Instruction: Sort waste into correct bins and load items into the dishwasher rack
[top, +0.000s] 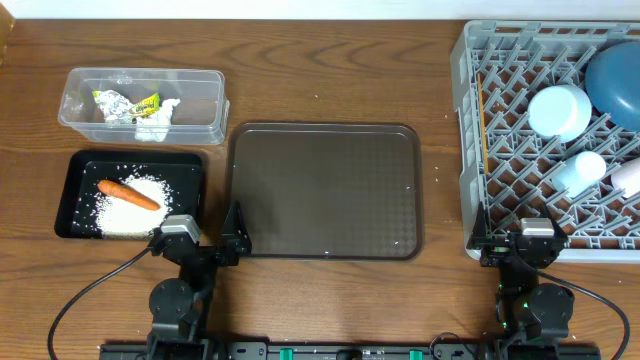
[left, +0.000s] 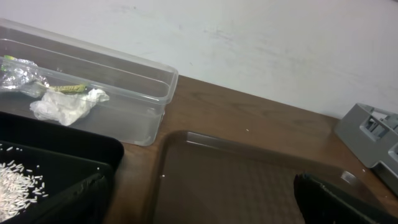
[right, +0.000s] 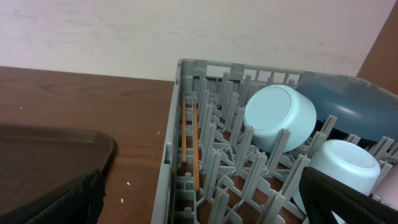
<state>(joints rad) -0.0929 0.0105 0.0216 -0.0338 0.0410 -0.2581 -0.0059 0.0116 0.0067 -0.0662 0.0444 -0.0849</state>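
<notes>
Waste first. The rice (top: 128, 212) sits in a white heap in the shallow black tray (top: 75, 205), w/ stray grains scattered over the tray floor. The carrot (top: 128, 194) lies slantwise across the heap. The crumpled tissue (top: 157, 120) and the yellow-green wrapper (top: 127, 102) are both in the clear tub (top: 205, 85), touching each other, w/ the wrapper toward the L end. The tub stands just behind the black tray, on the L side of the wooden table (top: 330, 70).

The dishes are all in the grey dishwasher rack (top: 466, 150) on the R side. The dark-blue dish (top: 615, 75) leans at the far R. The pale-blue bowl (top: 558, 110) is propped on its side btwn pegs just beside it. The pale-blue cup (top: 580, 170) sits nearer to me, w/ the white cup (top: 630, 175) next to it at the R edge. Two thin wooden sticks (right: 189, 146) lie btwn the pegs along the rack's L wall.

My L gripper (top: 207, 235) is raised at the table's near edge, fingers spread wide w/ nothing btwn them. One finger (left: 87, 199) is by the black tray's near R corner. The other is at the near L corner of the brown serving tray (top: 325, 190).

My R gripper (top: 518, 242) is spread wide too and empty, sitting at the rack's near L corner. The brown tray lies btwn the black tray and the rack.
</notes>
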